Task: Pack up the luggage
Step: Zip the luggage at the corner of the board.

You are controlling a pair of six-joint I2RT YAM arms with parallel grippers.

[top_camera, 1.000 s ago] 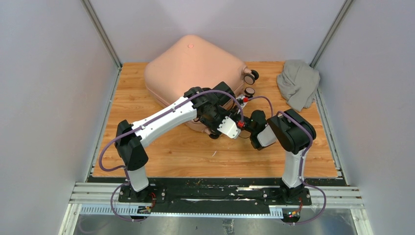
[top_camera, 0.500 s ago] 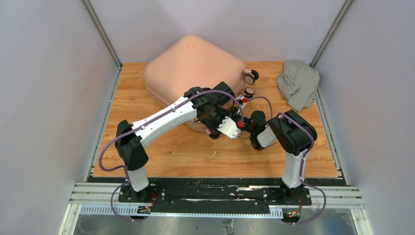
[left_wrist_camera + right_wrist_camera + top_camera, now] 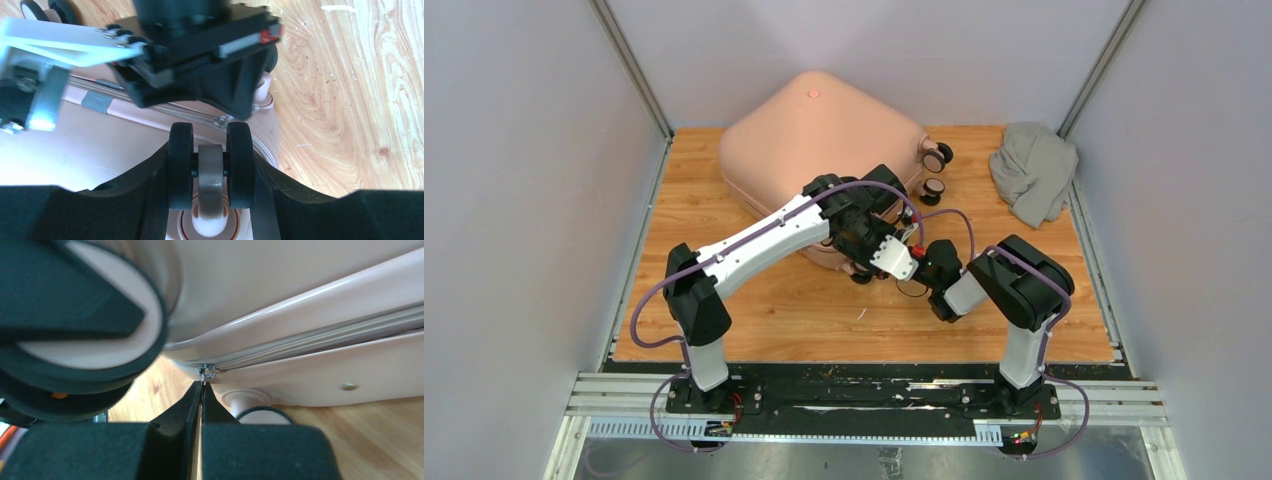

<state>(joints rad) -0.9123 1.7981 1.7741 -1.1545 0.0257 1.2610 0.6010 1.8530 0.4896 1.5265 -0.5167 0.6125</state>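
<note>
The pale pink luggage (image 3: 814, 135) lies shut at the back middle of the table, with a round emblem on top. My left gripper (image 3: 861, 270) is at its near corner. In the left wrist view the left gripper (image 3: 211, 150) is shut on a black twin caster wheel (image 3: 211, 172) of the luggage (image 3: 90, 150). My right gripper (image 3: 921, 262) sits just right of it. In the right wrist view the right gripper (image 3: 202, 386) is shut on the small metal zipper pull (image 3: 204, 372) on the zipper line of the luggage shell (image 3: 300, 290).
A grey cloth bundle (image 3: 1032, 170) lies at the back right corner. Two more caster wheels (image 3: 937, 157) stick out from the luggage's right side. Grey walls stand on three sides. Bare wood table (image 3: 784, 310) lies between the luggage and the arm bases.
My right arm has moved left and nearer along the luggage's edge, now pinching the zipper pull, closer to my left gripper. The left gripper has stayed on the wheel.
</note>
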